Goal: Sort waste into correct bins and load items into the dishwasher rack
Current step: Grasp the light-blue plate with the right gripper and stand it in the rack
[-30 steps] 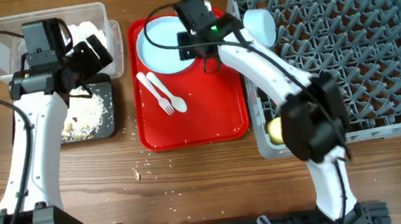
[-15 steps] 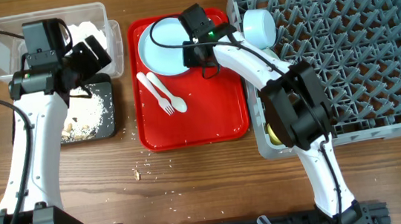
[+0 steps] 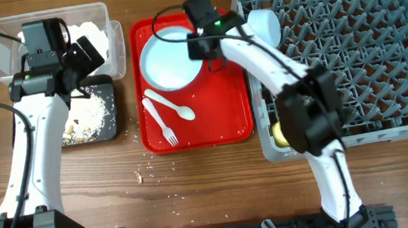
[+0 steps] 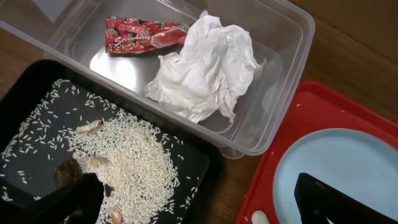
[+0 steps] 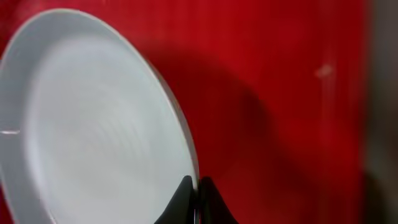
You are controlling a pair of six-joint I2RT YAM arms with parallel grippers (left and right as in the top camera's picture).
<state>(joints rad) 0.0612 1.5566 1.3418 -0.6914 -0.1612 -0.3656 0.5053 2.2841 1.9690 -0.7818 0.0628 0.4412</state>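
My right gripper point(image 3: 202, 50) point(image 5: 198, 186) is shut on the right rim of the pale blue plate point(image 3: 170, 59) point(image 5: 93, 137), over the red serving tray point(image 3: 223, 116). A white fork point(image 3: 161, 123) and spoon point(image 3: 174, 106) lie on that tray in front of the plate. My left gripper point(image 3: 82, 57) point(image 4: 196, 194) hangs open above the edge between the clear tub point(image 4: 283, 93) and the black tray point(image 4: 37, 81). The tub holds a red wrapper point(image 4: 146, 34) and crumpled tissue point(image 4: 205, 65). Rice scraps point(image 4: 124, 155) lie in the black tray.
The grey dishwasher rack point(image 3: 357, 52) fills the right side, with a pale blue bowl point(image 3: 264, 24) at its far-left corner and a yellow cup point(image 3: 279, 132) at its front left. Rice crumbs point(image 3: 141, 177) dot the wooden table in front of the tray.
My right gripper has closed on the plate's rim. The plate has shifted toward the front of the tray, and the fork and spoon have slid forward and turned. The left arm has barely moved.
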